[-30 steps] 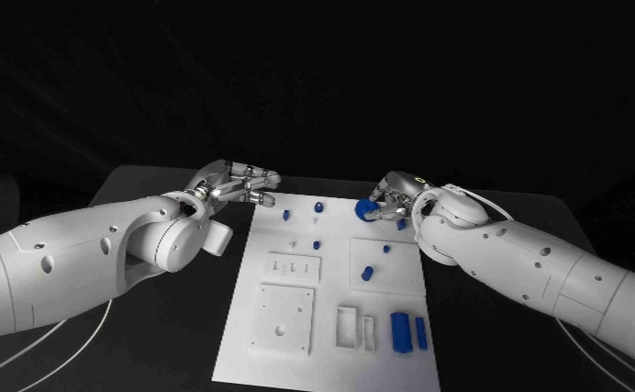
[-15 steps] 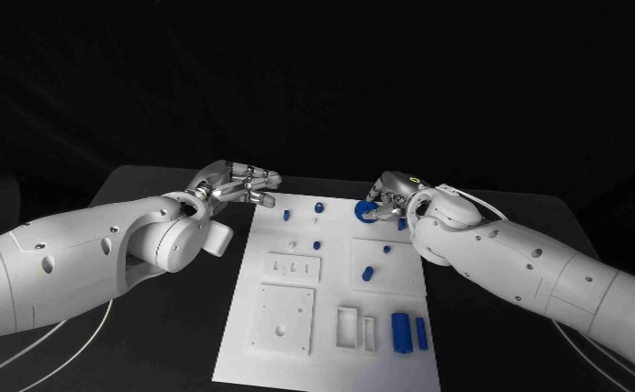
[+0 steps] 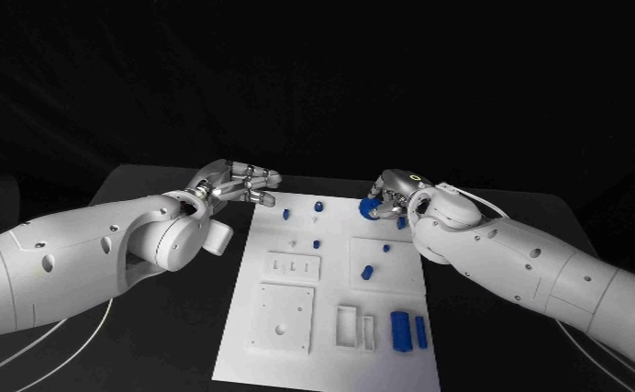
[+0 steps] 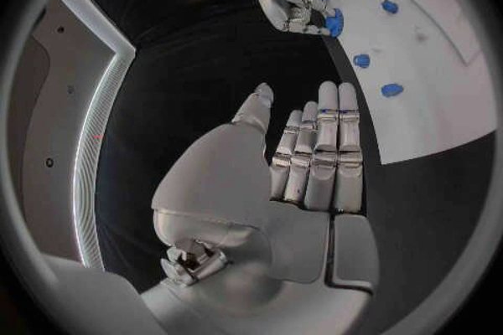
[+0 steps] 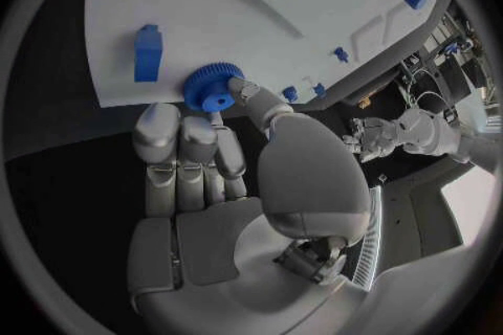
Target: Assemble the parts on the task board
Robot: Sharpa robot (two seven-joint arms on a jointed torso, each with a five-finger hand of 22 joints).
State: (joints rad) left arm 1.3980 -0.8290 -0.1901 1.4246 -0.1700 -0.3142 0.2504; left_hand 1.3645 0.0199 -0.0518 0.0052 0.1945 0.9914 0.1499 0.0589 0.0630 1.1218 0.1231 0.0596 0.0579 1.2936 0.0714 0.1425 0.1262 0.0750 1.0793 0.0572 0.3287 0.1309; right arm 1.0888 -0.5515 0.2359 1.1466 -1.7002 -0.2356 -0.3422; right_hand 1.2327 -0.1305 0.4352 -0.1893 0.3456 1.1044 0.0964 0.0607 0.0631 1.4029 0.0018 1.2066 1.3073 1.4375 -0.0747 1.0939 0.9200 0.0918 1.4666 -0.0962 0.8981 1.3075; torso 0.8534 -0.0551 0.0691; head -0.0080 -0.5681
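The white task board (image 3: 298,341) lies in the middle of the table. My right hand (image 3: 395,196) hovers over its far right corner and pinches a blue toothed gear (image 3: 369,207) between thumb and fingers; the right wrist view shows the gear (image 5: 213,88) just above the board (image 5: 210,8). My left hand (image 3: 239,181) hangs beside the board's far left corner, holding nothing, with its fingers (image 4: 318,152) stretched out straight. Small blue pegs (image 3: 286,214) stand on the far part of the board.
Two long blue pieces (image 3: 401,325) lie at the board's near right, beside white recessed blocks (image 3: 352,328). A blue piece (image 3: 368,272) sits on the raised square plate. A blue block (image 5: 147,53) stands near the gear. Black table surrounds the board.
My right hand has shifted a little with the gear still pinched. The left hand has stayed where it was.
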